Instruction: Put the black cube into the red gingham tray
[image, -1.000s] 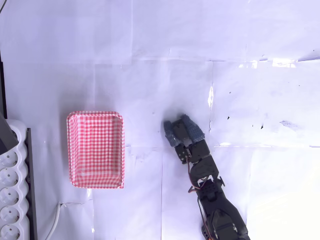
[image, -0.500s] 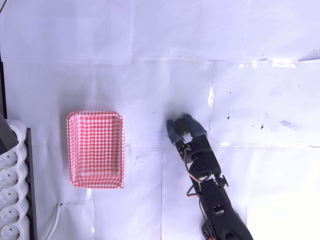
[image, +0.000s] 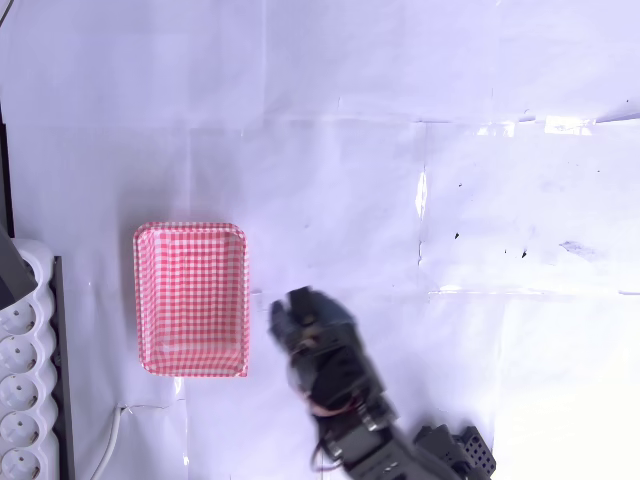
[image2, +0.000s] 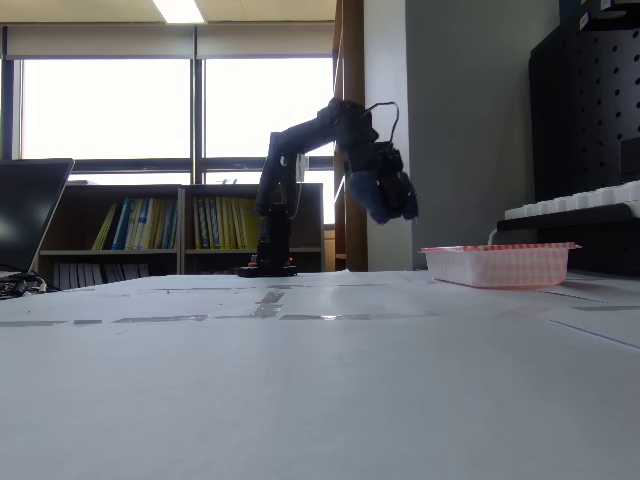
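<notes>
My gripper (image: 298, 318) hangs raised above the desk (image: 400, 150), at four o'clock of the red gingham tray (image: 191, 298); I cannot tell whether it grips anything.

Red gingham tray (image: 191, 298): rectangular, shallow, rounded corners, raised rim, red-and-white check. Lies flat on the white desk (image: 400, 120) at the left in the overhead view, long side running up the picture; its inside is bare. In the fixed view (image2: 498, 264) it sits low at the right, its side wall pale.

Black cube: I cannot make it out; my raised jaws are blurred just right of the tray.
</notes>
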